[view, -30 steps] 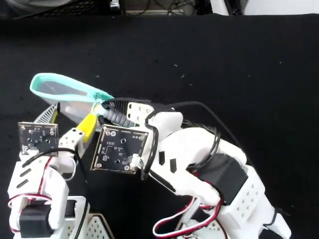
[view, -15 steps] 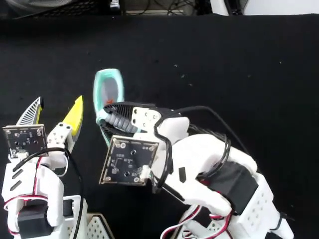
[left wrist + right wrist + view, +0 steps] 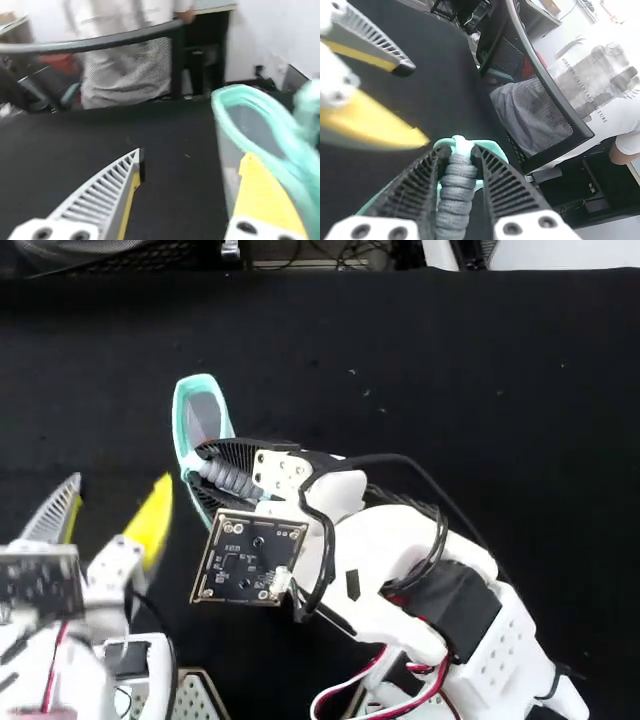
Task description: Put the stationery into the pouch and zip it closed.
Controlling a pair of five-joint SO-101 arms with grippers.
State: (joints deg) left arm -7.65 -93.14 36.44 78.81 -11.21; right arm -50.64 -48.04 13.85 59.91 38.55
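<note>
Turquoise pouch (image 3: 200, 415) released by left gripper (image 3: 120, 485), withdrawn lower left, spread wide, empty; swung upright centre-left, right gripper (image 3: 455, 160) clamped on grey cord (image 3: 454, 182). Zipping judged outstanding.

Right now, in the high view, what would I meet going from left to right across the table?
Open left claw → pouch → right arm's white body. The right claw, shut on the pouch's grey cord, overlaps the pouch, so I omit it.
</note>
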